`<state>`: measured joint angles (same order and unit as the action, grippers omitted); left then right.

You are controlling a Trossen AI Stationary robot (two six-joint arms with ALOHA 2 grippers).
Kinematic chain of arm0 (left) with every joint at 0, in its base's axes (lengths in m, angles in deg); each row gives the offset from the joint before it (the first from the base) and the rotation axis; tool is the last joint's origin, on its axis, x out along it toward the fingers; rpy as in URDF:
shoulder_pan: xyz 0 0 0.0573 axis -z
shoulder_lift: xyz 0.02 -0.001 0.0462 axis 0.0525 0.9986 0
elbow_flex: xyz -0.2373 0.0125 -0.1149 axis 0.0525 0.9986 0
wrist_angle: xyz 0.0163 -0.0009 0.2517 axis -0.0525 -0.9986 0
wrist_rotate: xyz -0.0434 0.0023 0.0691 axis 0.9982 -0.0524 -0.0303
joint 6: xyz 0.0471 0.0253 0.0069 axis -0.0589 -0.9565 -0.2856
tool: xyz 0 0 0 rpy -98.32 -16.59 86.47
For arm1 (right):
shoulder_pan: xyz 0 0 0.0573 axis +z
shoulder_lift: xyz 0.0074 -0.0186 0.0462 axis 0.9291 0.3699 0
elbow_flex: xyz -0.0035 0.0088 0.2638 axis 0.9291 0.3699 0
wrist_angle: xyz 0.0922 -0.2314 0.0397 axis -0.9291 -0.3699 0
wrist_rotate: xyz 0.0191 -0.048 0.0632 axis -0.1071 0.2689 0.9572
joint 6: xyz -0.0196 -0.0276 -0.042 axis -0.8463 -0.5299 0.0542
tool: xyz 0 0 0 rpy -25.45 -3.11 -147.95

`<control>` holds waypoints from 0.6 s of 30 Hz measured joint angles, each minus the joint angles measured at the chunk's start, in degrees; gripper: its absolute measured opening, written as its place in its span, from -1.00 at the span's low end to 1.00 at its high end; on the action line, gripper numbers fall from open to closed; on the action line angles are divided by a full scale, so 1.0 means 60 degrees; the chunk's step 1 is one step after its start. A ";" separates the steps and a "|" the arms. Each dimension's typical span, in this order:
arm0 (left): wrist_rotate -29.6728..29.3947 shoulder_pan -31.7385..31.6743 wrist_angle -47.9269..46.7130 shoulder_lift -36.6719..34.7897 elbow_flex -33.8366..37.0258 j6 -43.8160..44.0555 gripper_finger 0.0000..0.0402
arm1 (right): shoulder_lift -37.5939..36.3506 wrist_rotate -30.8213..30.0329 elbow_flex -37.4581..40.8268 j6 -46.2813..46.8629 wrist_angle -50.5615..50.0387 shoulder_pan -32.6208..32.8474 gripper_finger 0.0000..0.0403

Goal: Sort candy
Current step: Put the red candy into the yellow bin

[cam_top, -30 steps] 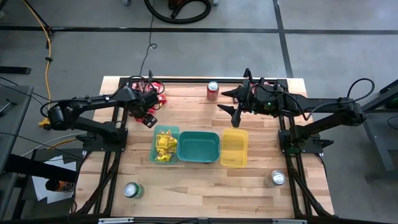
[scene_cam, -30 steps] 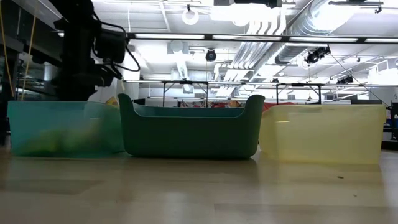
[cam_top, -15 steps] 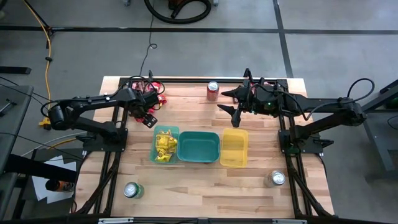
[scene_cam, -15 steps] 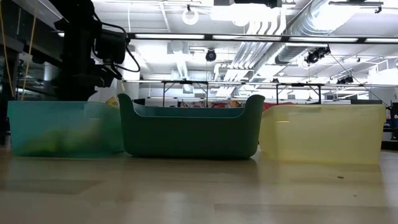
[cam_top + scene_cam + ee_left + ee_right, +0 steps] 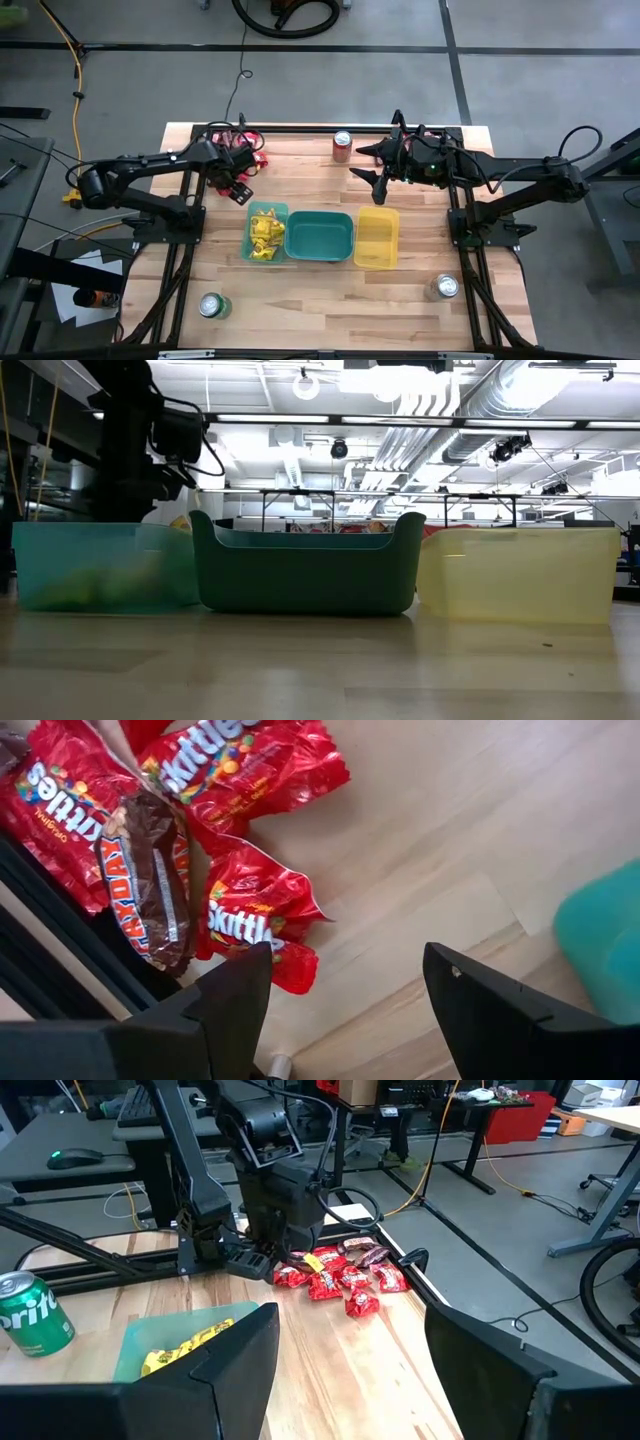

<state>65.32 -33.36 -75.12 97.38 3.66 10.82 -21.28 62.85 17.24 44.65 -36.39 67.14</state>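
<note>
1. Currently the left gripper [image 5: 340, 1010] hovers with jaws spread and empty just above the candy [image 5: 250, 910] pile of red packets and a brown bar; the nearest red packet lies just ahead of the jaws.
2. Farther right, the right gripper [image 5: 368, 162] waits spread near a red can [image 5: 342, 145].
3. Sorting looks partly done: yellow packets [image 5: 264, 235] fill the pale green bin [image 5: 251, 218]; the teal bin [image 5: 320, 237] and yellow bin [image 5: 377, 238] appear empty.

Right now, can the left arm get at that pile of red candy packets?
Probably yes: the left gripper hangs open right beside the red packets, with only bare table between them.
</note>
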 joint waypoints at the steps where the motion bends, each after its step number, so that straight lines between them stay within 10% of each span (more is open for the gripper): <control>1: -0.0021 -0.0092 0.0028 0.0036 0.0000 0.0003 0.24 | 0.0000 0.0000 0.0000 0.0001 -0.0001 0.0000 0.23; 18: -0.0754 -0.0713 0.0164 0.2144 0.0000 -0.0656 0.17 | 0.0004 0.0000 0.0000 -0.0008 -0.0004 0.0000 0.23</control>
<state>60.80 -37.64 -74.13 110.25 3.66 6.88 -21.25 62.85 17.24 44.61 -36.41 67.14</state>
